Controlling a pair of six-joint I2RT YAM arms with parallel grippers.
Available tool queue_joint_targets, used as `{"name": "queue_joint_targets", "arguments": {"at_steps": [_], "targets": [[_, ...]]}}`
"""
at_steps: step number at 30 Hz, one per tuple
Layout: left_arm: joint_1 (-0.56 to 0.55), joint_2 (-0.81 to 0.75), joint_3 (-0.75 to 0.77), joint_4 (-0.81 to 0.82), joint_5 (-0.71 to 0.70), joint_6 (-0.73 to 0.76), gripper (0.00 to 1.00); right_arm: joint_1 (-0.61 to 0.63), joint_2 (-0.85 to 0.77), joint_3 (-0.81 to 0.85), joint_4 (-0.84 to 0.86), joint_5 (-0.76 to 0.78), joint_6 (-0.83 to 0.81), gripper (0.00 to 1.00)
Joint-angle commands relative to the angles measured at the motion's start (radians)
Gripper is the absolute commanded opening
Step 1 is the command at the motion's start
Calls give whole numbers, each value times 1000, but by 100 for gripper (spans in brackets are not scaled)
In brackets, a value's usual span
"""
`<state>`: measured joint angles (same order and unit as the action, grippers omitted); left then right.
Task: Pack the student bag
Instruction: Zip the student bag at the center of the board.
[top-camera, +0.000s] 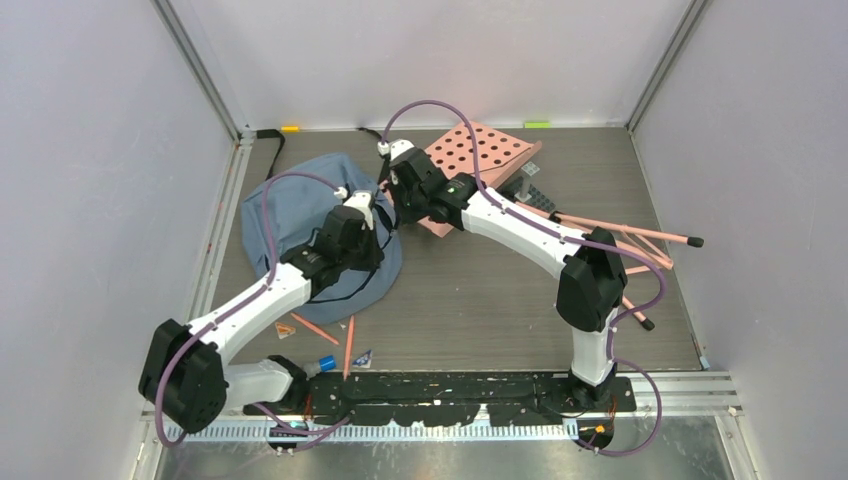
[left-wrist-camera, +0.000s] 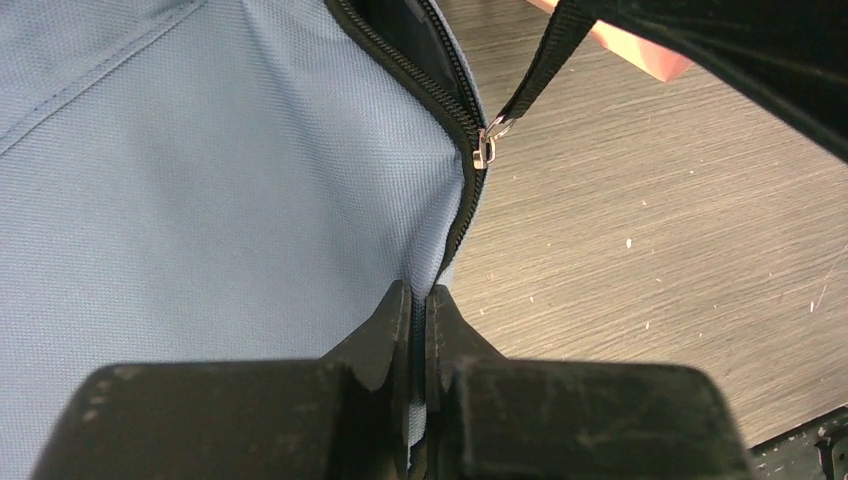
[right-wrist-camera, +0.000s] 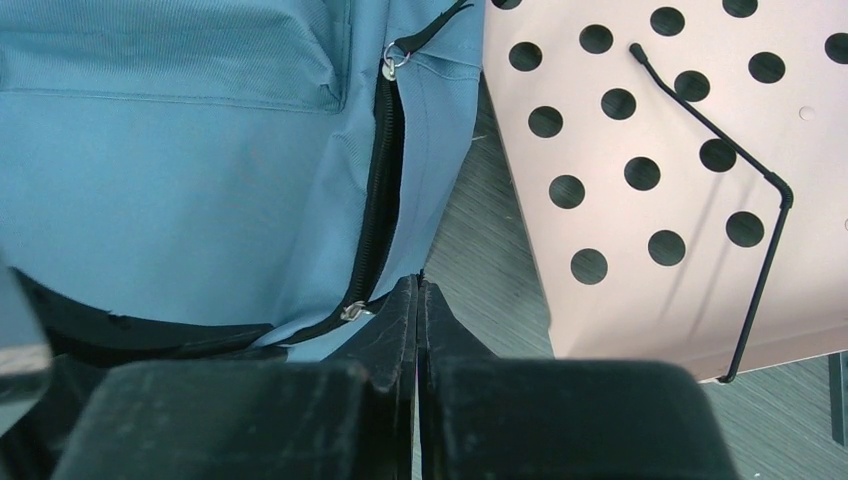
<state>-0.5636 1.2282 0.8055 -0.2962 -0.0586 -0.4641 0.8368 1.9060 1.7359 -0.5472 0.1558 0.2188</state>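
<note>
From high above and behind the arm bases, top external looks down and forward over the whole desk (top-camera: 480, 300), far off. From just behind the left hand (left-wrist-camera: 419, 290), faces along the fingers, very close on the student bag (left-wrist-camera: 200, 180) and its zipper (left-wrist-camera: 463, 205). From behind the right hand (right-wrist-camera: 418, 282), equally close, faces bag and pink perforated board (right-wrist-camera: 640, 310). Shared by both wrist views: the same zippered bag edge, with desk beside it, also seen small from above.
</note>
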Motion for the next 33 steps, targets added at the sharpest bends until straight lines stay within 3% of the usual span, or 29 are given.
{"name": "queue_joint_targets", "arguments": {"at_steps": [1, 19, 28, 33], "targets": [[-8, -88, -49, -67, 5, -7, 0, 1, -38, 62, 55, 53, -26, 0], [-8, -140, -90, -161, 86, 0, 0, -27, 219, 400, 7, 136, -78, 0], [-8, -162, -63, -164, 72, 16, 0, -33, 167, 348, 31, 164, -138, 0], [-8, -158, -71, -173, 103, 30, 0, -38, 225, 424, 27, 149, -155, 0]]}}
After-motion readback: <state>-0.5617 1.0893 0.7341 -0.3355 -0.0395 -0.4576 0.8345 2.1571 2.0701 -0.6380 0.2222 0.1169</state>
